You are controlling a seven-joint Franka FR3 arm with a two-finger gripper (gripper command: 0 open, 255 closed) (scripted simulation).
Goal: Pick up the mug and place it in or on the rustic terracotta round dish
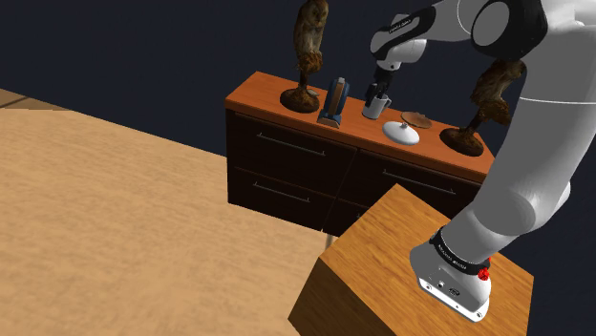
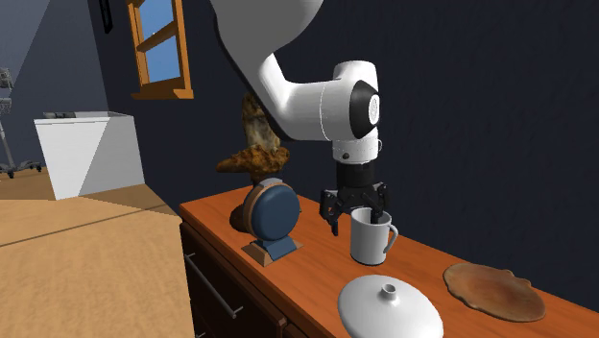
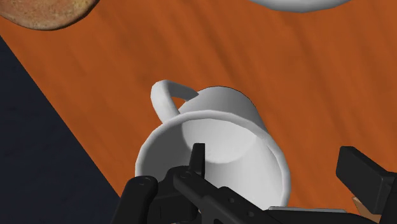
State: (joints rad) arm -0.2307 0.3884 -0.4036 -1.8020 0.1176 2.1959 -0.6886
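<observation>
Gripper [image 3: 277, 158] stands open astride the rim of the white mug [image 3: 222, 108] — stiff, light, likely slick — pinching its wall suits.

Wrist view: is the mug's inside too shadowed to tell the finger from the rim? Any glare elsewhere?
Wrist view: the white mug is shaded only pale grey inside, so the black finger stands out plainly; no glare. Second exterior view: mug and gripper evenly lit against the dark wall. Shoulder view: dimmer, the gripper dark above the mug.
</observation>
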